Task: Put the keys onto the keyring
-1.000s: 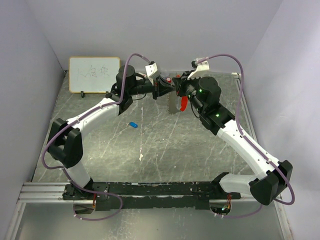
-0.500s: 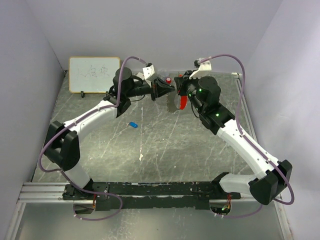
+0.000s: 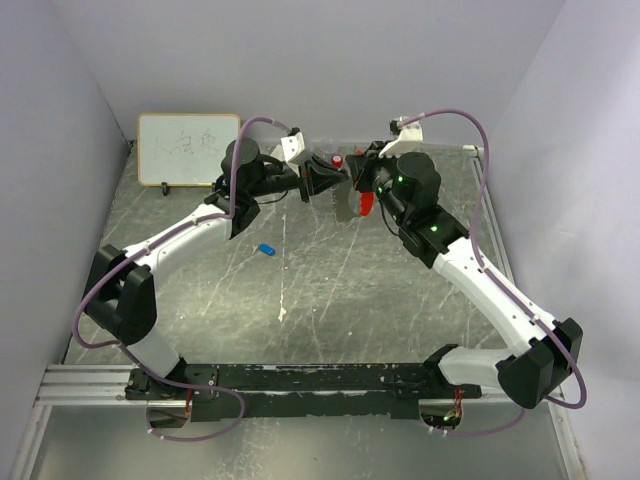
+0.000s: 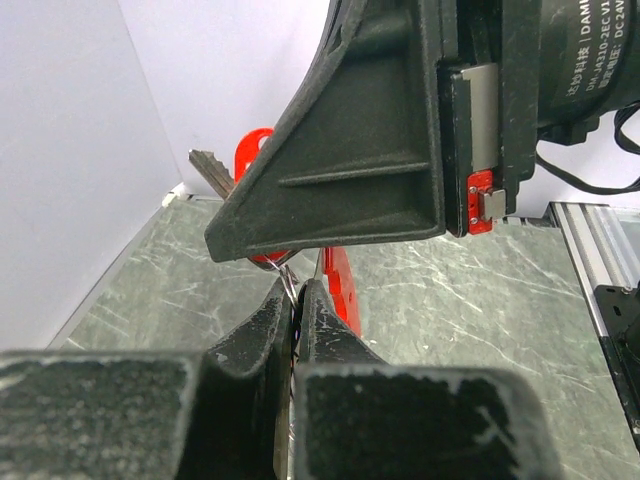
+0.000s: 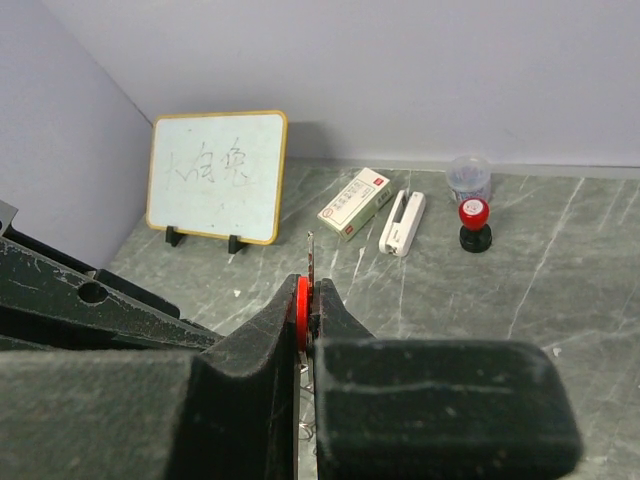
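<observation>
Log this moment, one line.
left jaws: shut on keyring | right jaws: shut on red key | blue key: loose on table

keyring [image 4: 341, 288]: ring mostly hidden | red key [image 4: 253, 150]: head half hidden

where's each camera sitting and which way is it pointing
Top external: above and behind the bases, looking down on the table; left arm and right arm show whole, left gripper and right gripper meeting at the far side.
Left wrist: on the left arm, looking along its shut fingers pinching the keyring, the right gripper with the red key beyond.
Right wrist: on the right arm, facing the back wall and whiteboard over its fingers, shut on the red key.
Shared: both wrist views show the red key.
</observation>
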Action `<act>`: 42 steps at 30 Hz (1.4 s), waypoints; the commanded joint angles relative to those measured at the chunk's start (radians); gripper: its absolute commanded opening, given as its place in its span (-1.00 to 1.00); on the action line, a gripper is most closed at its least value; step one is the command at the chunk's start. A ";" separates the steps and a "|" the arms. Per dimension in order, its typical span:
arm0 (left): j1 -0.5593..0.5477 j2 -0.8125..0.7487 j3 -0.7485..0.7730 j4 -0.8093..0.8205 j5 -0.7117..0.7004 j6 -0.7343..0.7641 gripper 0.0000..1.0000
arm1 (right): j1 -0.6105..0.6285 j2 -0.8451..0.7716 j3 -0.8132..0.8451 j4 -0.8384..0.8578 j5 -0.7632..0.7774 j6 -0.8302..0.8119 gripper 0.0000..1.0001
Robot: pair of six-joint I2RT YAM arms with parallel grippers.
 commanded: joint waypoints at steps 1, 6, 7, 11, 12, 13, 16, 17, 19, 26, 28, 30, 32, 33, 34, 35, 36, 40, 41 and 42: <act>-0.003 -0.034 0.002 0.082 0.034 0.007 -0.87 | -0.015 0.015 0.010 0.011 0.008 -0.003 -1.00; -0.003 -0.027 0.011 0.082 0.051 0.028 -0.87 | -0.015 0.019 0.016 0.010 0.004 -0.003 -1.00; -0.003 -0.026 0.011 0.083 0.056 0.035 -0.87 | -0.015 0.021 0.020 0.009 0.003 -0.004 -1.00; -0.003 -0.021 0.021 0.072 0.062 0.062 -0.87 | -0.015 0.023 0.030 0.007 0.001 -0.006 -1.00; -0.003 -0.018 0.029 0.061 0.069 0.069 -0.87 | -0.015 0.022 0.034 0.007 0.002 -0.008 -1.00; -0.003 -0.016 0.035 0.053 0.076 0.074 -0.86 | -0.015 0.021 0.037 0.006 0.001 -0.010 -1.00; -0.003 -0.004 0.050 0.037 0.099 0.083 -0.86 | -0.015 0.022 0.052 0.004 -0.004 -0.014 -1.00; -0.003 -0.002 0.056 0.030 0.104 0.084 -0.87 | -0.015 0.021 0.057 0.004 -0.007 -0.016 -1.00; -0.003 0.007 0.071 0.008 0.114 0.092 -0.87 | -0.015 0.020 0.067 0.007 -0.011 -0.020 -1.00; -0.003 0.030 0.102 -0.024 0.110 0.090 -0.87 | -0.015 0.019 0.088 0.010 -0.044 -0.026 -1.00; -0.003 0.035 0.109 -0.030 0.105 0.088 -0.86 | -0.015 0.016 0.089 0.010 -0.048 -0.027 -1.00; -0.003 0.038 0.113 -0.034 0.098 0.086 -0.87 | -0.014 0.009 0.086 0.013 -0.058 -0.025 -1.00; -0.002 0.042 0.119 -0.041 0.087 0.085 -0.87 | -0.015 0.004 0.086 0.011 -0.063 -0.024 -1.00; -0.002 0.043 0.120 -0.042 0.079 0.083 -0.87 | -0.015 0.001 0.087 0.010 -0.066 -0.024 -1.00; -0.002 0.043 0.122 -0.042 0.074 0.080 -0.87 | -0.015 -0.002 0.087 0.009 -0.067 -0.023 -1.00; -0.003 0.045 0.123 -0.041 0.068 0.080 -0.87 | -0.015 -0.003 0.087 0.007 -0.069 -0.022 -1.00; -0.003 0.045 0.123 -0.038 0.064 0.076 -0.86 | -0.015 -0.006 0.086 0.006 -0.069 -0.022 -1.00; -0.003 0.048 0.126 -0.037 0.044 0.071 -0.87 | -0.015 -0.015 0.083 0.003 -0.071 -0.022 -1.00; -0.002 0.047 0.126 -0.035 0.039 0.070 -0.87 | -0.015 -0.017 0.082 0.002 -0.071 -0.021 -1.00; -0.003 0.047 0.126 -0.034 0.033 0.067 -0.87 | -0.015 -0.018 0.081 0.001 -0.071 -0.022 -1.00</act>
